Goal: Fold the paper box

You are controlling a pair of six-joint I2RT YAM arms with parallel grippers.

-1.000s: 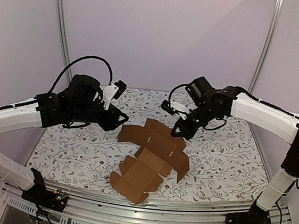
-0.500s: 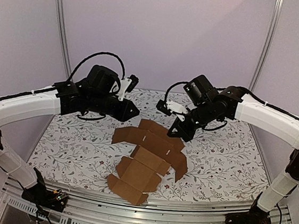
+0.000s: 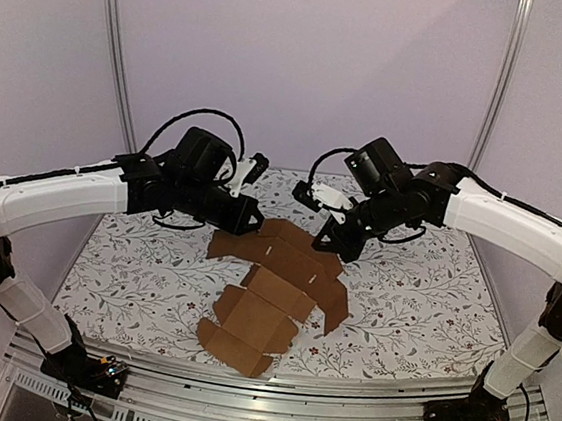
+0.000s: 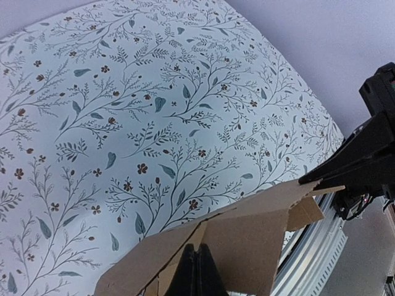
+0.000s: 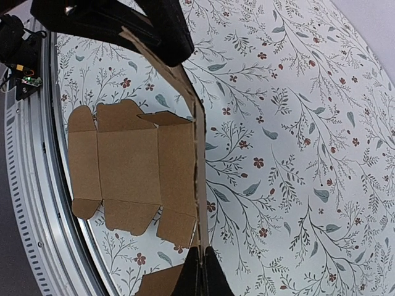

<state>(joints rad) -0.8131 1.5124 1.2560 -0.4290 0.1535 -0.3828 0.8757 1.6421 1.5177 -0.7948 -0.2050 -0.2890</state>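
The paper box (image 3: 273,285) is a brown die-cut cardboard sheet, mostly flat, its far part lifted off the table and its near flaps lying down. My left gripper (image 3: 250,217) is shut on the sheet's far left flap (image 4: 247,240), its fingers (image 4: 196,274) pinched together on the cardboard. My right gripper (image 3: 326,243) is shut on the sheet's far right edge; its fingertips (image 5: 199,271) clamp the thin edge of the sheet (image 5: 142,172). The two grippers face each other across the sheet's far end.
The floral tablecloth (image 3: 134,266) covers the table. A metal rail (image 3: 292,388) runs along the near edge. Purple walls and two upright metal posts (image 3: 117,53) stand behind.
The left arm has swung right and forward to the sheet's far left flap and shut on it. The sheet has shifted slightly left and away from the near edge. The right gripper has moved slightly left, still holding.
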